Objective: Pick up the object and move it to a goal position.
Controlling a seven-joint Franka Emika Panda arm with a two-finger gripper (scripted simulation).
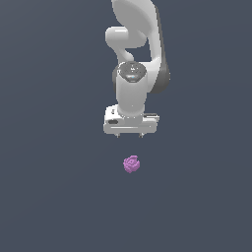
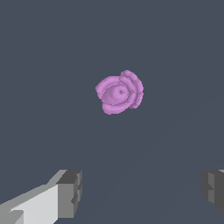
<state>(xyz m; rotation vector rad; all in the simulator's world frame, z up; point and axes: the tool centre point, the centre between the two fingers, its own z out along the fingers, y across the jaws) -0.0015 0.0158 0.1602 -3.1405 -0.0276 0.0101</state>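
Note:
The object (image 1: 131, 164) is a small pink-purple rose-like blob lying on the dark grey floor, in front of the arm in the exterior view. In the wrist view the object (image 2: 119, 92) shows smooth, curled layers like rose petals. My white gripper (image 1: 129, 135) hangs above and behind it, not touching it. The gripper (image 2: 140, 192) is open, its two grey fingertips (image 2: 70, 193) set far apart with nothing between them. The blob is narrower than the gap.
The white arm (image 1: 138, 59) rises behind the gripper. The plain dark grey floor (image 1: 49, 197) fills the rest of both views.

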